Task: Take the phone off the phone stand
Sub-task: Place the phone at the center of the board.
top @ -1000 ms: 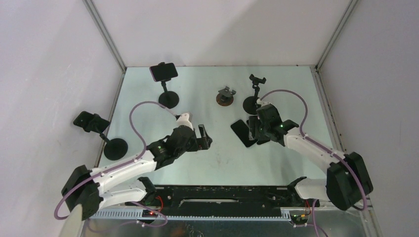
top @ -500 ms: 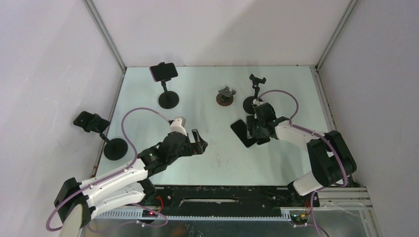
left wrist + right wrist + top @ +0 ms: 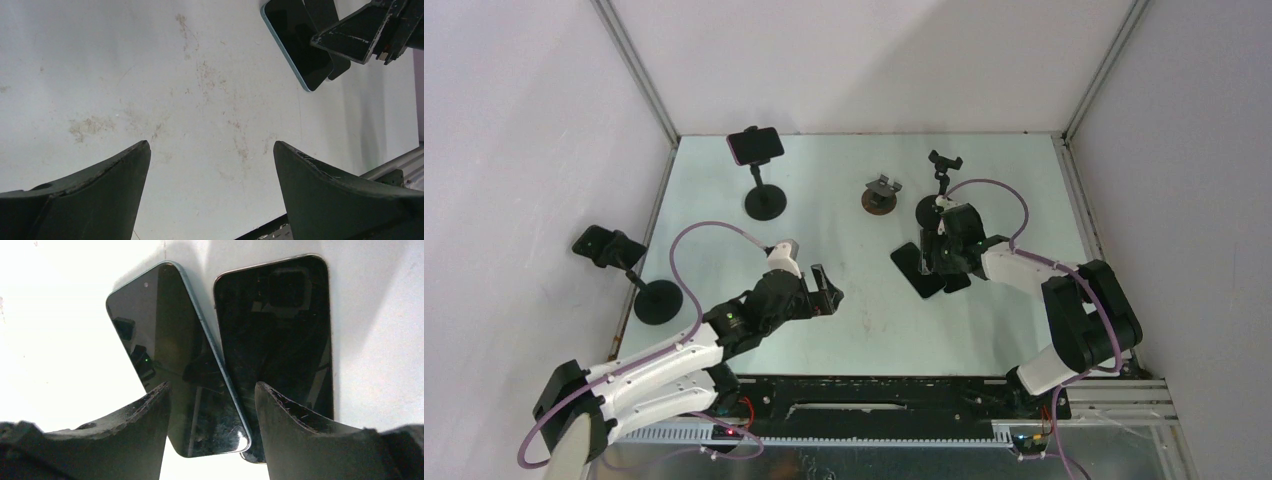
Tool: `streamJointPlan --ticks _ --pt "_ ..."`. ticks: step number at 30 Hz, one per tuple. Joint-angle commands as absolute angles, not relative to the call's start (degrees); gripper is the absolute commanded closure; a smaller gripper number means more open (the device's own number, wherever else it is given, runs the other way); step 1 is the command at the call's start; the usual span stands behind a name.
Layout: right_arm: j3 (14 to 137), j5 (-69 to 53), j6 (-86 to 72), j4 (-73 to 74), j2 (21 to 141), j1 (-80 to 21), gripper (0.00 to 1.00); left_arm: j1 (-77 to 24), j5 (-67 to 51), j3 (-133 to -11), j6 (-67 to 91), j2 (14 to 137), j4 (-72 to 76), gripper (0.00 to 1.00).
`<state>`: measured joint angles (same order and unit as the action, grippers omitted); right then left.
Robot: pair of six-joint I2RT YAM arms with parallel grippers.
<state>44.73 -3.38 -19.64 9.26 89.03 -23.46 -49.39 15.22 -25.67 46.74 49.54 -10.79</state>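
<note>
Hovering spread and empty, right fingers (image 3: 125,440) sit over two phones (image 3: 170,355) laid flat, likely the drop spot; left fingers (image 3: 90,195) idle, released; the eleven o'clock stand (image 3: 765,200) holds a phone (image 3: 754,145).

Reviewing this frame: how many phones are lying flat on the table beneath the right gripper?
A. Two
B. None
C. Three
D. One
A: the right wrist view shows a blue-edged phone and a black phone lying side by side on the table, below the open right gripper.
</note>
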Motion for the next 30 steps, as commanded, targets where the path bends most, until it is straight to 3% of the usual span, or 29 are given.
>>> streamJointPlan --ticks 1,15,25,30 --pt "44.71 -4.20 -20.07 12.45 90.33 -25.55 0.36 -49.55 15.04 -24.79 48.07 49.38 -8.70 0.00" --pt "44.68 -0.07 -22.95 17.82 85.47 -32.90 0.36 -49.53 14.53 -25.29 48.16 50.73 -8.16 0.00" --pt "44.74 7.35 -22.41 26.02 66.86 -34.22 0.36 -47.45 19.37 -30.36 44.83 48.40 -14.00 0.00" --pt "44.71 8.18 -22.71 29.24 59.22 -36.51 0.36 -39.91 16.97 -34.47 40.11 47.38 -15.09 0.00"
